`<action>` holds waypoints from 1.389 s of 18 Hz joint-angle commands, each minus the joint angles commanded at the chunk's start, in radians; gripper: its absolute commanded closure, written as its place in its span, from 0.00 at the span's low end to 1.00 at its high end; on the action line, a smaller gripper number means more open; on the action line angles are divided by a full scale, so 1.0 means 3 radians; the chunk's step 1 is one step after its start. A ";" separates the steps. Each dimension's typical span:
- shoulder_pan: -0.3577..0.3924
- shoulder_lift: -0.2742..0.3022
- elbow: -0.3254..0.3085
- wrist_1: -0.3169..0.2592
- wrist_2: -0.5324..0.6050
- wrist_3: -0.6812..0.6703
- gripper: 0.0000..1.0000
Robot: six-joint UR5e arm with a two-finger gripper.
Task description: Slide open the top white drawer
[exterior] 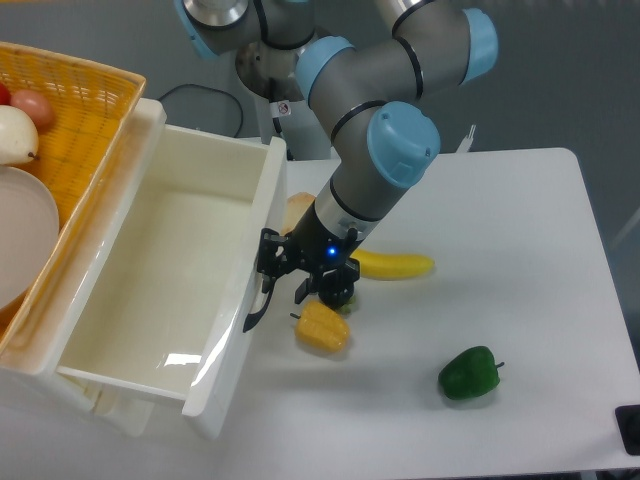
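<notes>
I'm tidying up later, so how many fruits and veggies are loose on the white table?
3 clearly: a banana behind the gripper, a yellow pepper just below it, a green pepper front right. Another may be hidden behind the arm.

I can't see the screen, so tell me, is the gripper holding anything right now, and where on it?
Cannot tell for sure: the gripper sits at the curved black handle of the top white drawer, but its jaws look parted.

The arm reaches down-left, its claw (285, 280) well above the table, fingers slightly parted, a blue light lit.
</notes>
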 joint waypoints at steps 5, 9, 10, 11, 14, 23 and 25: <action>0.0031 0.0005 0.0036 0.0005 -0.0010 -0.0005 0.39; 0.0077 0.0020 0.0036 0.0153 -0.0010 -0.0005 0.24; 0.0082 0.0026 0.0036 0.0209 -0.0005 -0.0005 0.23; 0.0097 0.0026 0.0036 0.0270 0.0000 -0.0005 0.19; 0.0164 0.0000 0.0031 0.0485 0.0036 -0.0005 0.00; 0.0419 -0.0153 0.0046 0.0767 0.0173 0.0000 0.00; 0.0435 -0.0214 0.0056 0.0909 0.0514 -0.0005 0.00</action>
